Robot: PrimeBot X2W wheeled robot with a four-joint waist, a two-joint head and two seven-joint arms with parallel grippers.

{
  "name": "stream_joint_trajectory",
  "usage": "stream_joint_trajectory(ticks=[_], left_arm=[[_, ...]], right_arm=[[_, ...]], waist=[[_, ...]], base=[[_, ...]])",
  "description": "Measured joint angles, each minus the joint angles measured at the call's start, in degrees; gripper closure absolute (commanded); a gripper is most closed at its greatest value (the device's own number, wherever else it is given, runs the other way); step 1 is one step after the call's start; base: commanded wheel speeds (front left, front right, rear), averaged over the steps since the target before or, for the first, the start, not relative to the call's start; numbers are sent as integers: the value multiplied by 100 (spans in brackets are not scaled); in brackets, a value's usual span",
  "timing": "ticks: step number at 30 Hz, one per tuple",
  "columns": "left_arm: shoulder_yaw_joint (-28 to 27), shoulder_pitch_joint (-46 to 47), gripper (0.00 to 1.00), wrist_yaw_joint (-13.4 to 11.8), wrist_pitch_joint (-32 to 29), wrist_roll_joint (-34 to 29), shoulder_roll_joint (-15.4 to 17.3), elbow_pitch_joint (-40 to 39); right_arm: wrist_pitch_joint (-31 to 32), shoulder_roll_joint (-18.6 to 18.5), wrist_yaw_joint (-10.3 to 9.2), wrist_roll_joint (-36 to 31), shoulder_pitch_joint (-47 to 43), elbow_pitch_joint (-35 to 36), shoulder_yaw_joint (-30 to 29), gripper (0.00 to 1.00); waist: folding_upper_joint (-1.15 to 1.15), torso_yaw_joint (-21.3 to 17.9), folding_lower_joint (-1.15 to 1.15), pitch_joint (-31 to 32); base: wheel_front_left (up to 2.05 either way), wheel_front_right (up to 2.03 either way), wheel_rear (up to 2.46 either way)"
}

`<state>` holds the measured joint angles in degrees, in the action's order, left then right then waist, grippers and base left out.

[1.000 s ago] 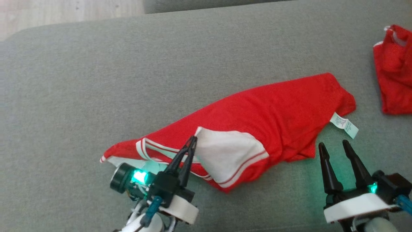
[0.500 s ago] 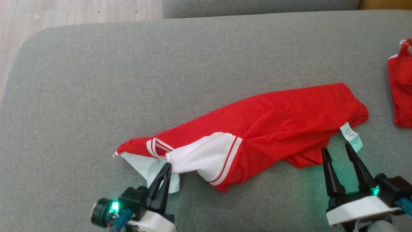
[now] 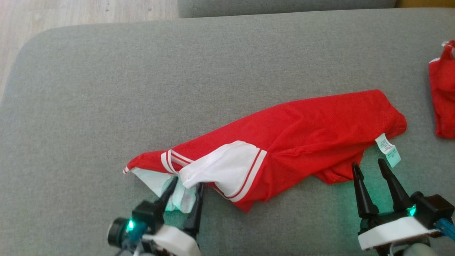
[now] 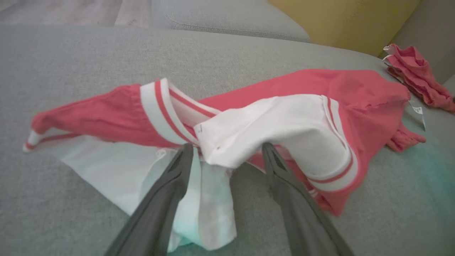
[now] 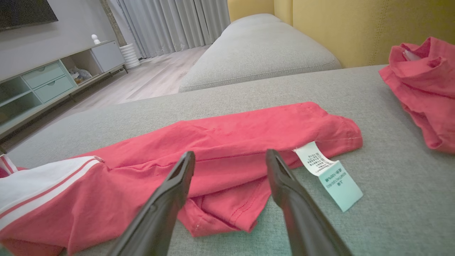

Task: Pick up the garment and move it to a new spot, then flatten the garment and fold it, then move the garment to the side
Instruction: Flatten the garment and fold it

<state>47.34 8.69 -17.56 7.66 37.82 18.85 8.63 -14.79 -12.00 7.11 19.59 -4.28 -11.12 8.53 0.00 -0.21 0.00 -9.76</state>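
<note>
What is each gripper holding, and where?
Nothing. Left gripper is open, astride white fabric of the shirt; right gripper is open near its hem.

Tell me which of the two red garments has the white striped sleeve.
The long garment stretched across the middle of the cushion. The other garment, bunched at the right edge, shows no striped sleeve.

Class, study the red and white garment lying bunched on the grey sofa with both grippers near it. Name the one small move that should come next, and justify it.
Probably close the left gripper on the white fabric of the garment, between its open jaws. The garment lies crumpled, not flat, and the left gripper stands open, gripping nothing.
</note>
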Motion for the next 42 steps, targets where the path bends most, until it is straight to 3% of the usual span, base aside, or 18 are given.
stream_joint_trajectory(ticks=[7, 8, 10, 11, 12, 20, 30, 35, 42], left_arm=[[-116, 384, 0, 51, -164, 154, -45, 207], [-116, 384, 6, 51, -164, 154, -45, 207], [-118, 385, 66, 56, -197, 154, -51, 220], [-116, 385, 87, 104, -214, 160, -53, 227], [-116, 385, 100, 113, -215, 179, -54, 231], [-111, 389, 100, 87, -143, 82, 31, 36], [-114, 391, 100, -672, 74, -875, 713, -979], [-305, 397, 100, -945, 65, -1070, 1038, -1345], [-459, 410, 100, -1082, 38, -1074, 1216, -1529]], right_arm=[[0, -48, -1, 0, 15, -1, 29, 0], [0, -48, -1, 0, 15, -1, 29, 0], [0, -48, -1, 0, 16, -1, 29, 0], [0, -48, -1, 0, 16, -1, 26, 0], [0, -48, -1, 0, 16, -1, 26, 0], [0, -35, -1, 8, 15, -4, -8, 0], [0, -24, 0, 8, 21, 52, -307, 0], [1, -214, -1, 299, 325, -419, -358, 0], [0, -511, -1, 563, 735, -993, 114, 0]], waist=[[0, -112, 0, -63], [0, -112, 0, -63], [0, -140, 0, -83], [0, -152, 0, -91], [0, -163, 0, -99], [0, -169, 0, -73], [0, 126, 0, -32], [0, 243, 0, -177], [0, 373, 0, -301]], base=[[0, 0, 0], [0, 0, 0], [0, 0, 0], [0, 0, 0], [0, 0, 0], [0, 0, 0], [0, 0, 0], [0, 0, 0], [0, 0, 0]])
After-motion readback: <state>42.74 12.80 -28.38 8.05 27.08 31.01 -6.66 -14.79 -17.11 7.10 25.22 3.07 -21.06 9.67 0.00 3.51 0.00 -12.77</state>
